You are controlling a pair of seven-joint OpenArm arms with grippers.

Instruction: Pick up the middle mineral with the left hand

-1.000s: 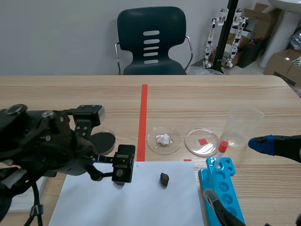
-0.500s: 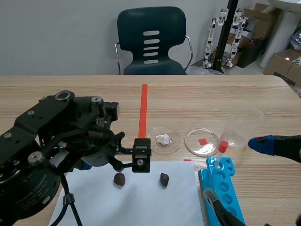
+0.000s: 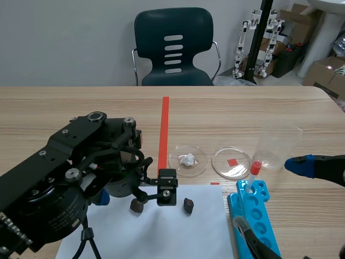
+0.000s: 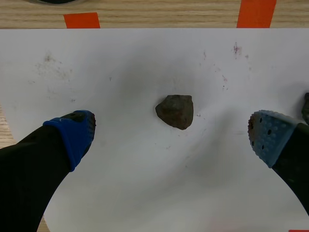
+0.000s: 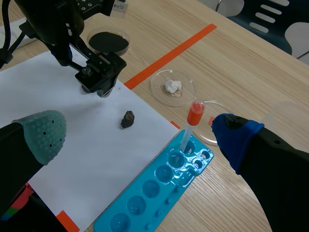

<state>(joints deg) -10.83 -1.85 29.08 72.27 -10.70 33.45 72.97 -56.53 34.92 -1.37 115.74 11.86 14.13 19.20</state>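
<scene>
- Since the earlier frame, our left gripper (image 4: 171, 137) has come down over the dark mineral (image 4: 176, 111), which lies on the white paper (image 4: 145, 193) between the spread fingers, untouched.
- We see a second dark mineral (image 3: 187, 205) nearby on the paper.
- Our right gripper (image 5: 141, 134) hangs fingers apart near the blue tray (image 5: 159, 193).

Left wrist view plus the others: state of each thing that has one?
Dark brown mineral lump: loose on white paper sheet, ungripped.
Left end effector: open, either side of that lump.
Right end effector: open, empty.
Red-capped clear tube: capped, upright in blue plastic rack.
Clear plastic beaker: upright.
</scene>
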